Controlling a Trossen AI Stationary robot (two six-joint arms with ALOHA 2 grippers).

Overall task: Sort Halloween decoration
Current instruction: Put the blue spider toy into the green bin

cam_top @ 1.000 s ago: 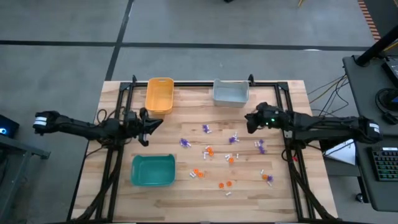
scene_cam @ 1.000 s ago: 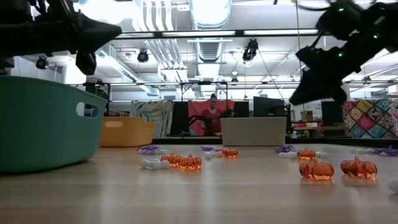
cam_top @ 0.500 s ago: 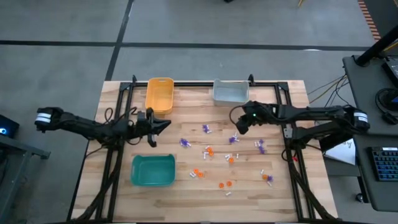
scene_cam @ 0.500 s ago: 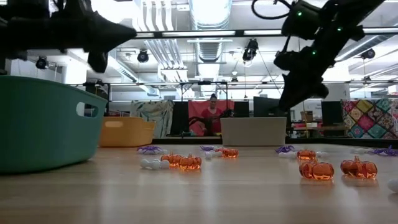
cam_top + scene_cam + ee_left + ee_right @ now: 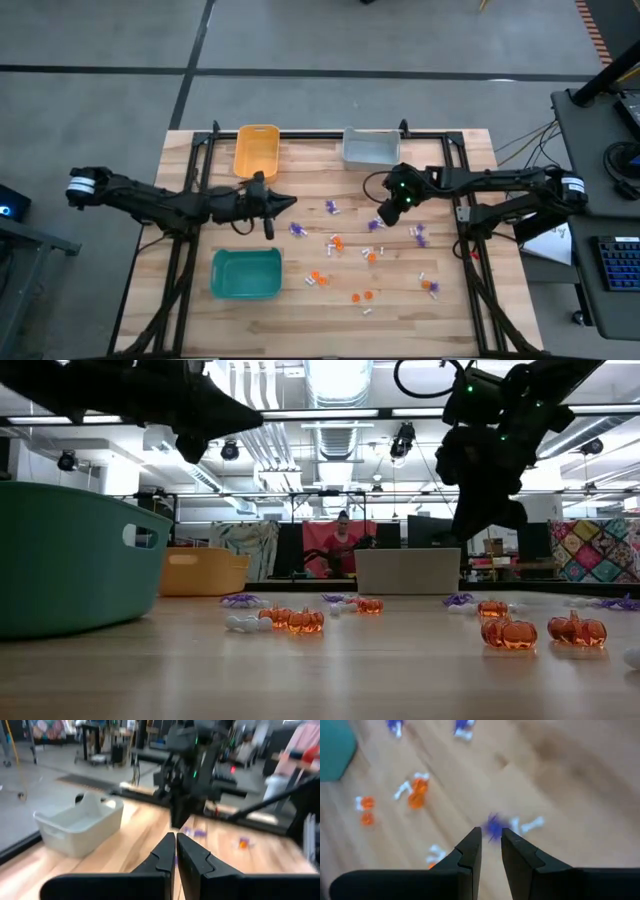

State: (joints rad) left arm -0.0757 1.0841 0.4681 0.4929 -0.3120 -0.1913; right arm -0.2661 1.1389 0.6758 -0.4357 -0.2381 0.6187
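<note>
You can make out the blurred purple trinket (image 5: 494, 826) beyond the right gripper's (image 5: 490, 839) fingers (image 5: 470, 851).

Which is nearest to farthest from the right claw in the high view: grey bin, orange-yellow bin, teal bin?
From the right claw:
1. Grey bin, at the table's far edge, just behind it.
2. Orange-yellow bin, far edge, left side.
3. Teal bin, near left.

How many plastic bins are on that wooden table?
3: an orange-yellow bin and a grey bin along the table's far edge, and a teal bin nearer the front, on the left arm's side. None looks hidden.
</note>
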